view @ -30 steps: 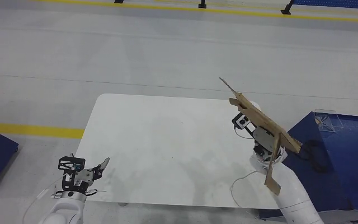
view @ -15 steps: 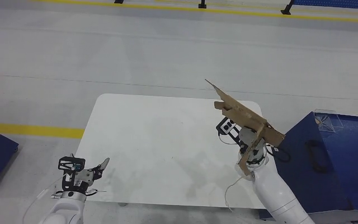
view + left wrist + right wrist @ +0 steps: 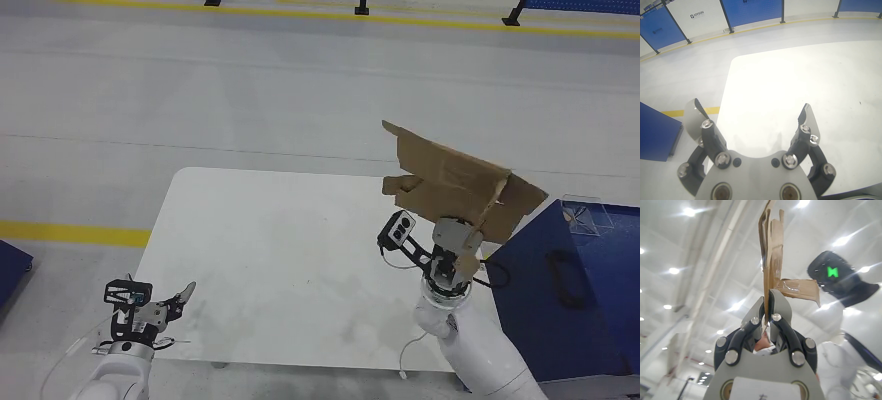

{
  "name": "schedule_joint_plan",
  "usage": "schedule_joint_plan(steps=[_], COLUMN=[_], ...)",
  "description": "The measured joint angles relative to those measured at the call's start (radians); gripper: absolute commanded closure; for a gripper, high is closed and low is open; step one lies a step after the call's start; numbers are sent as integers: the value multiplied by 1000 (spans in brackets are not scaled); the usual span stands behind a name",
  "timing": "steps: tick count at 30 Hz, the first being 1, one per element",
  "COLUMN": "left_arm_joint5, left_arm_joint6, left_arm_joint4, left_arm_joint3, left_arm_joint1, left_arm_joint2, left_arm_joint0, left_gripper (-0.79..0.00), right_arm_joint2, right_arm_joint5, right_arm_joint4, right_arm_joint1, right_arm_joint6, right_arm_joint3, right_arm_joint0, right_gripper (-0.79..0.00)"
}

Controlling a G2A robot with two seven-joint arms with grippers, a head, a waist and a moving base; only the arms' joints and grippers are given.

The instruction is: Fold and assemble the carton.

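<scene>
Right gripper (image 3: 767, 294): fingers (image 3: 780, 303) clenched on the lower edge of the carton (image 3: 770, 256). The two pads press the cardboard from both sides with no gap beside it. In the right wrist view the carton is seen edge-on, rising straight up out of the jaws. It consists of flat layers lying close together. One short flap with shiny tape on it sticks out sideways just above the fingertips.

In the top view the right gripper (image 3: 462, 243) is raised above the right edge of the table (image 3: 290, 260). The carton (image 3: 450, 180) is in the air, clear of the table, with its broad brown face showing. It is unassembled. Flaps project from its left and right ends.

Left gripper (image 3: 751, 103): fingers (image 3: 698, 108) released and spread wide, with nothing between them and touching nothing. In the top view the left gripper (image 3: 180, 297) sits at the near left corner of the table, well apart from the carton.

A blue cabinet (image 3: 580, 300) stands just beside the table's right edge.
</scene>
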Motion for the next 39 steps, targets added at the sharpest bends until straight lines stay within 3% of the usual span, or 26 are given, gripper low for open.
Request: schedule_joint_plan(steps=[7,10,13,19,24,27,32,37,39], left_arm_joint5=[0,0,0,0,0,0,0,0,0], left_arm_joint6=[0,0,0,0,0,0,0,0,0], left_arm_joint4=[0,0,0,0,0,0,0,0,0], left_arm_joint3=[0,0,0,0,0,0,0,0,0], left_arm_joint1=[0,0,0,0,0,0,0,0,0], left_arm_joint2=[0,0,0,0,0,0,0,0,0], left_arm_joint0=[0,0,0,0,0,0,0,0,0], left_gripper=[-785,-785,-785,-785,-785,-785,-785,-785,-785], right_arm_joint2=[-38,-55,-80,-120,-71,26,168,216,240], right_arm_joint5=[352,430,420,378,368,340,192,-179,-306], right_arm_joint4=[525,754,909,918,917,842,412,-210,-339], right_arm_joint1=[6,20,29,28,31,29,0,-20,-24], right_arm_joint6=[-376,-570,-713,-675,-693,-650,-309,154,228], right_arm_joint3=[-120,-124,-103,-73,-61,-35,19,155,188], right_arm_joint0=[-101,-110,-125,-110,-83,-55,1,80,109], right_gripper=[0,0,0,0,0,0,0,0,0])
